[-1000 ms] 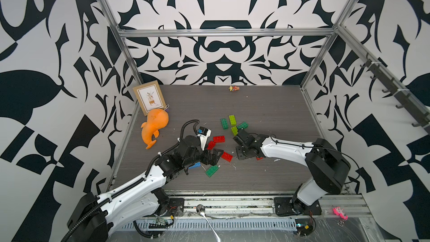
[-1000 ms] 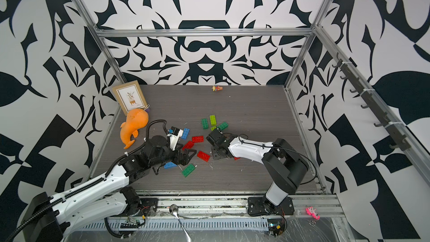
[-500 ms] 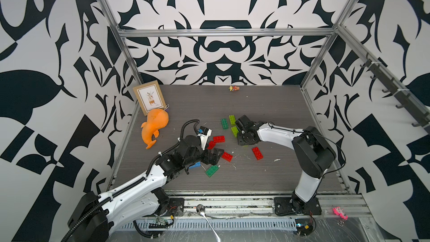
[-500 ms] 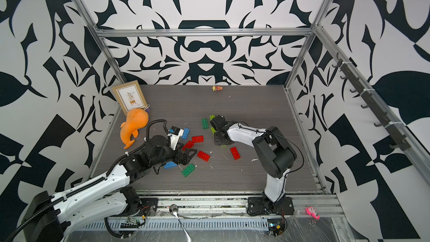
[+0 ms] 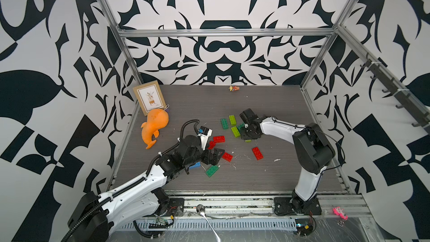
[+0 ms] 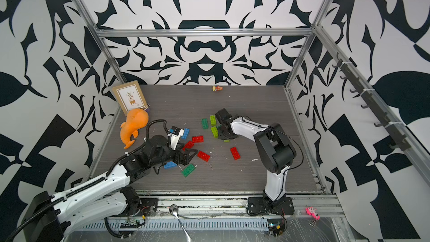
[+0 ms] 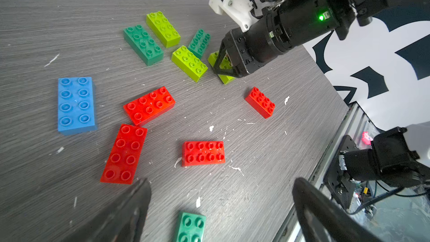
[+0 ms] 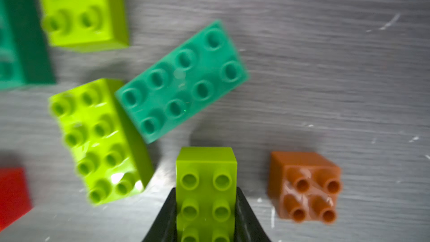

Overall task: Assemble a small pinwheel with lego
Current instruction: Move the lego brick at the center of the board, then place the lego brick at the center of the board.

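lime brick [image 8: 206, 175] — in right gripper [image 8: 206, 197], orange brick [image 8: 305, 186] near

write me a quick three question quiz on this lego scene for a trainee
1. True or false: the left gripper is shut.
2. Which colour is the brick held in the right gripper? A red, B lime, C blue.
3. How many red bricks show in the left wrist view?
Key: 1 false, it stands open; 2 B; 3 four.
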Controlling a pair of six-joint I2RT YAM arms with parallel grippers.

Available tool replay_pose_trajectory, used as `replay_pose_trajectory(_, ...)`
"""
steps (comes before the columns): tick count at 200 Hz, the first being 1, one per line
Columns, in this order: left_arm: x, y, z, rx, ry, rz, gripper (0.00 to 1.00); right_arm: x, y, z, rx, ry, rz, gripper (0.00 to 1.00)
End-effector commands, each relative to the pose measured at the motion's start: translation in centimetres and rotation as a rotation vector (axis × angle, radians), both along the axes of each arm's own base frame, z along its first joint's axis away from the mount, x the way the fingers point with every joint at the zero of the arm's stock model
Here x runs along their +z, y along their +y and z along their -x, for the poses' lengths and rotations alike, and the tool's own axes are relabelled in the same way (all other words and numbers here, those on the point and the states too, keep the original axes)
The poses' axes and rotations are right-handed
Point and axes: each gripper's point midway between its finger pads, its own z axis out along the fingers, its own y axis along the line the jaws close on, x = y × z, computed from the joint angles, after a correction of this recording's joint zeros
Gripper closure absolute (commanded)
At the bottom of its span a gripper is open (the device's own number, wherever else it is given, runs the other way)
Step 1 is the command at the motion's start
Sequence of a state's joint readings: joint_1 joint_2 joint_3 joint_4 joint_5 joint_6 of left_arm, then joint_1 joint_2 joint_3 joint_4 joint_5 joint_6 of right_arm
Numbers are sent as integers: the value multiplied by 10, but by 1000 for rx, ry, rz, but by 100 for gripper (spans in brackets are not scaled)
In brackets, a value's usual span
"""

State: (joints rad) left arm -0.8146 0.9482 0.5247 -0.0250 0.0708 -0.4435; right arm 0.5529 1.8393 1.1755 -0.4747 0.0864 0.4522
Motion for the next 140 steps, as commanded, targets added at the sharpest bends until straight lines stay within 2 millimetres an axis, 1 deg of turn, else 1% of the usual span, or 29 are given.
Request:
replay_pose_trajectory(1, 2, -2, 4, -24, -15, 19, 1, 14, 7, 6, 26, -10, -18, 90)
replay_pose_trajectory(46, 5, -2, 5, -29, -23, 28, 1, -2, 10, 11, 37, 16, 11, 90)
replay_pose_trajectory(78, 5, -1, 6, -28, -27, 29, 1, -6, 12, 13, 32, 21, 14, 88)
replay_pose_trajectory(94, 5, -1, 6, -30, -26, 30, 1, -6, 14, 14, 35, 22, 8, 83)
replay_pose_trajectory(127, 6, -1, 6, -31, -28, 31, 1, 3, 18, 13, 45, 19, -12, 62)
replay_pose_trajectory(140, 7, 0, 6, -29, -30, 30, 1, 8, 18, 13, 51, 14, -14, 56)
